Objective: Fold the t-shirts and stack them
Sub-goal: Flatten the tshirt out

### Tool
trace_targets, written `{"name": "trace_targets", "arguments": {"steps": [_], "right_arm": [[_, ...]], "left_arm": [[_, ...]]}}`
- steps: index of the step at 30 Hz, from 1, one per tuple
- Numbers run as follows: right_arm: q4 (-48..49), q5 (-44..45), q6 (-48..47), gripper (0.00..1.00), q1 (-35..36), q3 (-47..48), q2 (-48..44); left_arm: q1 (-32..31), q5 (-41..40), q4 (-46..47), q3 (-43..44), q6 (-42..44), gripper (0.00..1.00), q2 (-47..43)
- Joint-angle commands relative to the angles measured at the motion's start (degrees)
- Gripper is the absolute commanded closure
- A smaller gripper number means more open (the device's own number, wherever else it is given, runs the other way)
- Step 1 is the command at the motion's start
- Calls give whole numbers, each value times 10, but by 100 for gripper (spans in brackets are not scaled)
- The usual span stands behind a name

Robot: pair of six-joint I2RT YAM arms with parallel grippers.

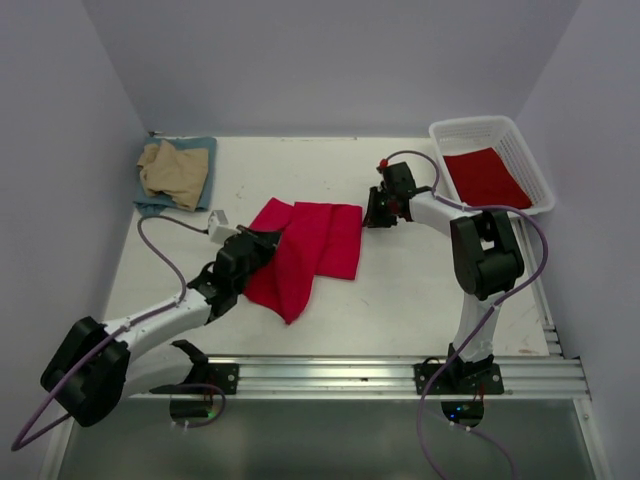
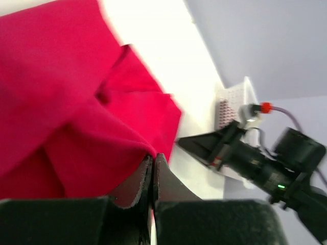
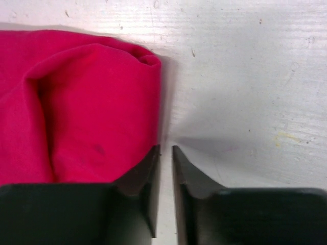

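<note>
A bright red t-shirt (image 1: 318,238) lies partly folded in the middle of the table (image 1: 400,290). My left gripper (image 1: 272,240) is at its left side, shut on a raised fold of the red cloth (image 2: 66,102), which is pinched at the tips of the gripper (image 2: 153,155). My right gripper (image 1: 368,215) is low on the table at the shirt's right edge (image 3: 87,102). The jaws of this gripper (image 3: 166,149) stand slightly open with only bare table between them. Another red t-shirt (image 1: 487,177) lies in the basket. A tan t-shirt (image 1: 168,170) rests on a blue-grey one (image 1: 198,150) at the back left.
The white lattice basket (image 1: 470,127) stands at the back right corner. Walls close in on the left, back and right of the table. The right arm (image 2: 250,155) shows across from the left wrist camera, with the basket (image 2: 231,102) behind it.
</note>
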Motion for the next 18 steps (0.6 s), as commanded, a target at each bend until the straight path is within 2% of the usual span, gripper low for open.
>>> {"name": "trace_targets", "arguments": {"steps": [1,5,6,10,18], "right_arm": [[41,-26,-3,74,1,11,-21],[35,-33,-1,66,0,37,-11],[35,-34,0,65,1,40,-11],[43,-32,3,64,1,46,-14],[70,-11,20,61,0,26,-39]], "left_arm": [[4,24,-59,129,104,100,-54],[4,44,-153,267,183,100,-87],[4,43,-172,320,211,100,-90],[4,28,-267,435,278,100,-89],[4,11,-372,671,409,100,-47]]}}
